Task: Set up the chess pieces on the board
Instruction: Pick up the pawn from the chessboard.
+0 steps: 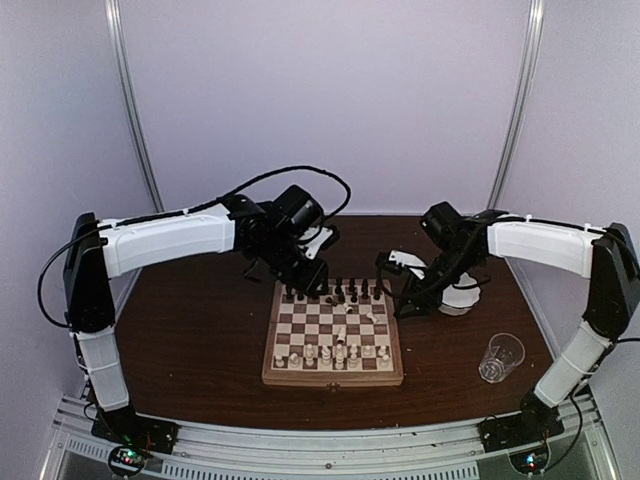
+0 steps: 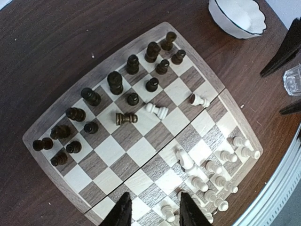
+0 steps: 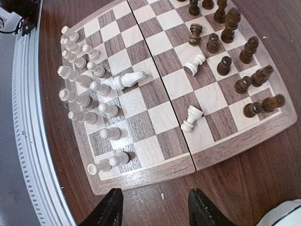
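Listing item 1, board (image 3: pixel 244 140): wooden, checked, set mid-way on the dark table (image 1: pixel 200 330) between both arms.

Item 2, chess pieces (image 2: pixel 114 82): white set crowded along the near rows, dark set along the far rows, most upright. Exceptions, all lying on mid-board squares: right-edge white piece (image 3: pixel 190 118), second white piece (image 3: pixel 194 64), third white piece (image 3: pixel 129 80), fallen dark piece (image 2: pixel 126 118).

Item 3, right gripper (image 3: pixel 154 190): fingers half open, nothing between them, hovering over bare table just off the board's right border. The right-edge white piece lay straight ahead of it, just inside that border, and was the fallen piece nearest this gripper. Its long axis ran roughly from border toward board centre, across the line on which the fingers close. By my judgement, a forward reach and descent would suit, with little wrist turn.

Item 4, left gripper (image 2: pixel 154 195): fingers parted, empty, high above the board. The fallen dark piece lay ahead of it, long axis crosswise in the wrist view, along the closing line. A wrist turn would likely be needed. Left arm judged the nearer to that piece.

Item 5, white bowl (image 2: pixel 235 16) and clear cup (image 1: pixel 500 357): right of the board, apart from it.
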`<act>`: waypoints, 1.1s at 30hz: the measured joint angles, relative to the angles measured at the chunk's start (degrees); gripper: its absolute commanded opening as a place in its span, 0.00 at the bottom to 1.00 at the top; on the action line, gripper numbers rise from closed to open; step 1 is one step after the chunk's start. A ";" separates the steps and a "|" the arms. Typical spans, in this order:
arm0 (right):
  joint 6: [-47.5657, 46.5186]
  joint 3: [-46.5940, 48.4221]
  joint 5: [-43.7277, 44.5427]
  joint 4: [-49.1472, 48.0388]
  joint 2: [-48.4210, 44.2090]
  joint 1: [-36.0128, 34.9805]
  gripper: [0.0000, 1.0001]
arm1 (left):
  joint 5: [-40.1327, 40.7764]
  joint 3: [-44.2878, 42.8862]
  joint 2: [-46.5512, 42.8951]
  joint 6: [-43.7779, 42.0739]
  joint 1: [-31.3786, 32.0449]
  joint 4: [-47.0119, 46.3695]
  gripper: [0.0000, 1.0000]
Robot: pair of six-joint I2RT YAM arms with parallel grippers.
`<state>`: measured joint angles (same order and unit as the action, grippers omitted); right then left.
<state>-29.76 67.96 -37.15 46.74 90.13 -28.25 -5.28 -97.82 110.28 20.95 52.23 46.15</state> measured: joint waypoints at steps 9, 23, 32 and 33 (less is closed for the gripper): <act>3.26 3.41 6.38 -5.11 11.39 -5.73 0.50 | 2.32 14.08 -11.04 6.69 -1.99 -7.72 0.39; 6.27 6.80 11.91 -9.88 18.64 -8.55 0.35 | 5.57 18.45 -14.86 8.66 -2.80 -12.07 0.40; 7.06 6.21 15.13 -12.63 18.95 -9.62 0.13 | 3.52 19.30 -14.86 9.64 -2.91 -14.99 0.40; 7.04 6.01 15.19 -12.96 18.86 -9.62 0.12 | 2.73 19.74 -14.86 10.03 -3.06 -15.76 0.40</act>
<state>-22.72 73.97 -21.96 33.78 108.99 -37.87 -2.55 -78.08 95.42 30.98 49.17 30.39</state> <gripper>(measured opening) 0.153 0.395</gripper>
